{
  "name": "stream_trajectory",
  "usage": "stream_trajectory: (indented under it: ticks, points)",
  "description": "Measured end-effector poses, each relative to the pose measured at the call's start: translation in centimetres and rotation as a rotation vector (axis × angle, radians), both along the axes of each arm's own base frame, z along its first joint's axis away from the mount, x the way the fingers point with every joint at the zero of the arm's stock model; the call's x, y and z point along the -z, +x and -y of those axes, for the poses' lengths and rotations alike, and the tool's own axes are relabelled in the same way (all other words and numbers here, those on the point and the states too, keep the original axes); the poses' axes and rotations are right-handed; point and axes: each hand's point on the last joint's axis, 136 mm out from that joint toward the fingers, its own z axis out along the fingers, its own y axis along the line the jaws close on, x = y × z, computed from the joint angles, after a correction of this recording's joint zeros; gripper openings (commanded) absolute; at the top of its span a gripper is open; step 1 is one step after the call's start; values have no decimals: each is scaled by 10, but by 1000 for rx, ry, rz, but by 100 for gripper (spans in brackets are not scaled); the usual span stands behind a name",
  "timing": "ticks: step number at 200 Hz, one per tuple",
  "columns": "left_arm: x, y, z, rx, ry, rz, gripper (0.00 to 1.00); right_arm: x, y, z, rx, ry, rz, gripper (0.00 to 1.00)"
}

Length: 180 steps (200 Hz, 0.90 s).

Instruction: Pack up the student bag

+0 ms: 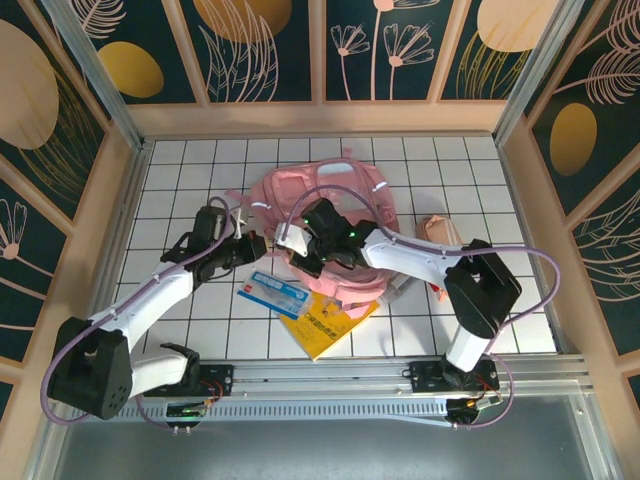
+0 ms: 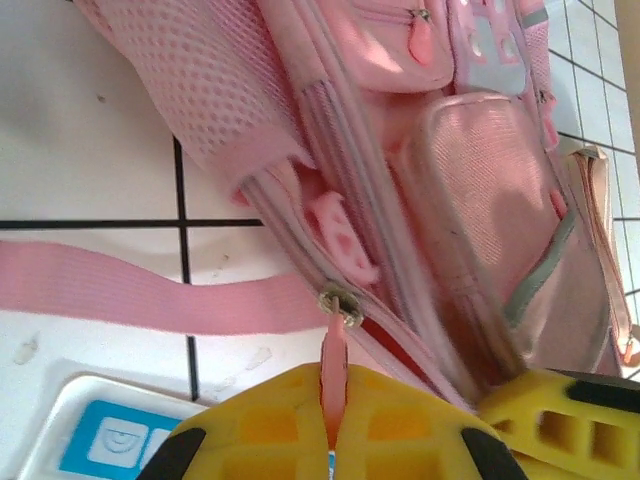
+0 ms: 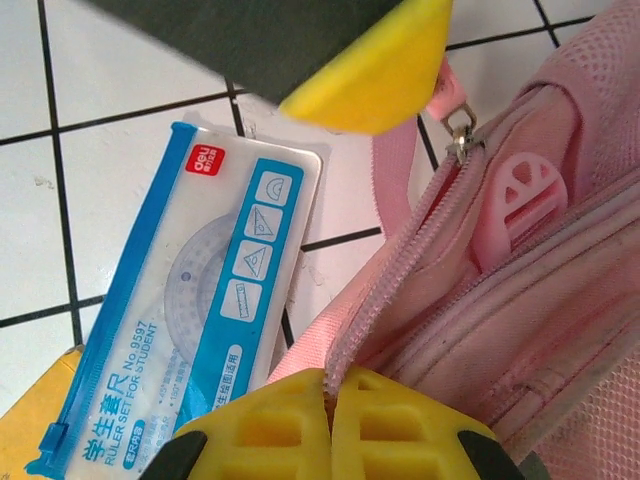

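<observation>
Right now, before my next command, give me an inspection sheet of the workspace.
Surface: white gridded table, no spills seen.
Job's things: pink student bag lies mid-table, and its main zip looks partly open.
Clutter: blue ruler set overlaps a yellow book at the bag's near edge. A peach pouch lies to the bag's right.
Grippers: left gripper has its fingers shut on the pink zip pull. Right gripper has its fingers shut on the bag's zip edge.
Cables: purple cables loop off both arms, and one arcs over the bag.
Surroundings: dark floral panels in wooden framing.
</observation>
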Motion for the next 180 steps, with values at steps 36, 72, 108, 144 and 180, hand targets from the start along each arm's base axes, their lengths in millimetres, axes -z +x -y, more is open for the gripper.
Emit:
stream_trajectory:
  ticks: [36,72,108,144,180]
  points:
    - [25,44,-27,-2,50,-71,45,-20,13,2,3,49,72,35]
    - [40,68,-52,-67,109,-84,67,-32,31,17,186,80,19,74]
    - [-10,58,-47,7,136,112,71,-74,92,102,819,278,-199,67]
    - [-71,12,36,352,167,458,70,-21,110,228,1419,365,-569,66]
    - [-69,0,105,614,249,582,69,36,77,254,1632,247,-821,71]
